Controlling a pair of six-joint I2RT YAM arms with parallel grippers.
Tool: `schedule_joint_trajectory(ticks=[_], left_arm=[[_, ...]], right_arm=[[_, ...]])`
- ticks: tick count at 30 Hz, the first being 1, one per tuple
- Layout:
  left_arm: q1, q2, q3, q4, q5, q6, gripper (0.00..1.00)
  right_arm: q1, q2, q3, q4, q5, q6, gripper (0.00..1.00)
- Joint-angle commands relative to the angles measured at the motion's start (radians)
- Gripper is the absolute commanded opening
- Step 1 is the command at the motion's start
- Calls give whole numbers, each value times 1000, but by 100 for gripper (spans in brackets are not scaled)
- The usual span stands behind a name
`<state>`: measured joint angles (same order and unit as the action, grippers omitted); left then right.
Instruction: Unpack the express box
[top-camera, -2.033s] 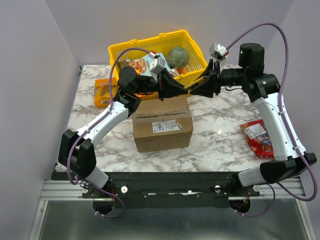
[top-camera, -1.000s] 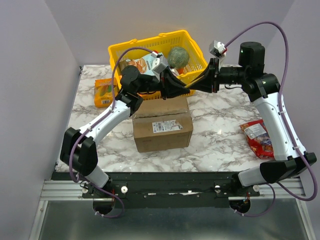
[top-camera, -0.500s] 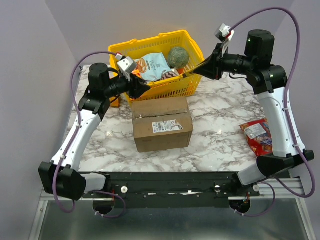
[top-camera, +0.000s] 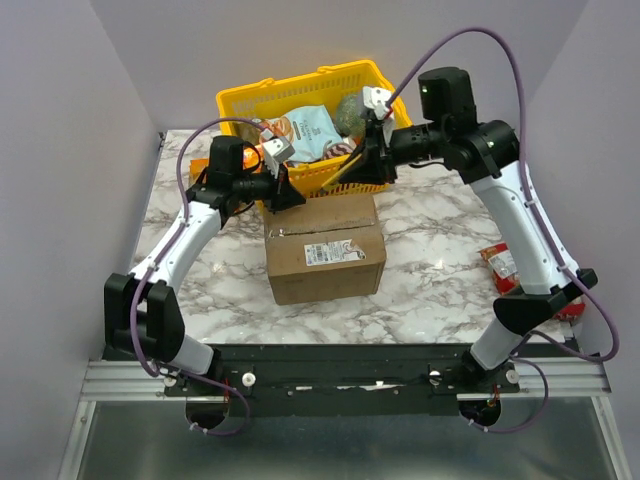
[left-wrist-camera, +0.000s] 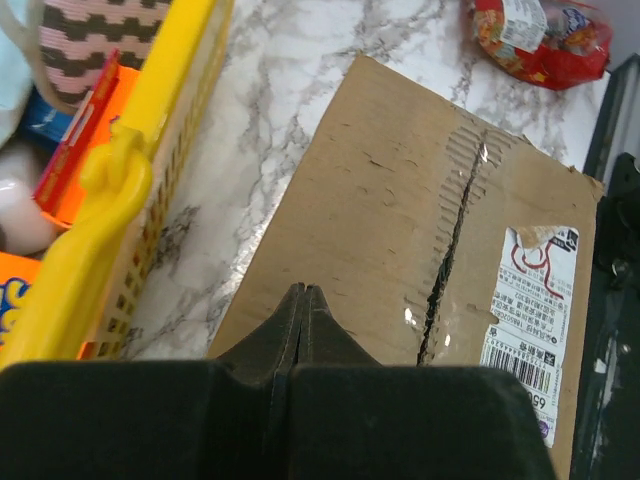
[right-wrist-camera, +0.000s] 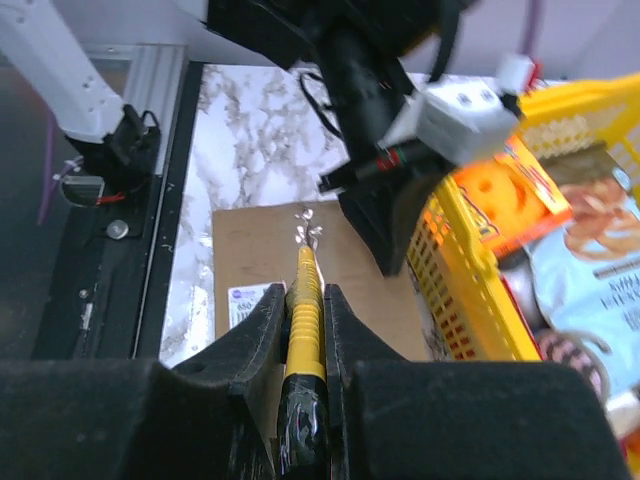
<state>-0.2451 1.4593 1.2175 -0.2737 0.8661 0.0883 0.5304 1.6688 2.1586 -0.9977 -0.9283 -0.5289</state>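
Note:
The express box, brown cardboard with a white label, stands mid-table with its flaps down. The taped top seam looks slit along its length. My left gripper is shut with nothing in it, its tips just over the box top near the back left corner. My right gripper is shut on a yellow-handled cutter. Shiny tape shreds sit at the left end of the box's top seam, and the cutter's tip points at the box's back edge.
A yellow basket holding snack bags and a green ball stands right behind the box. An orange snack box lies at its left end. A red snack bag lies at the right, partly behind my right arm.
My left arm swung back in from the left to the box's back left corner, and its gripper opened briefly, then shut. My right arm moved left with the cutter, over the basket's front.

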Motion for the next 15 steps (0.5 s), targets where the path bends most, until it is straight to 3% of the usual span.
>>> schedule_joint_trajectory(ticks=[1, 8, 15], left_arm=[[-20, 38, 42, -13, 122, 48, 0], [-20, 102, 24, 47, 171, 10, 0], [-19, 174, 53, 76, 224, -36, 0]], right_arm=[[77, 65, 26, -50, -58, -59, 0], [166, 181, 40, 102, -76, 43, 0], [241, 226, -35, 251, 3, 44, 0]])
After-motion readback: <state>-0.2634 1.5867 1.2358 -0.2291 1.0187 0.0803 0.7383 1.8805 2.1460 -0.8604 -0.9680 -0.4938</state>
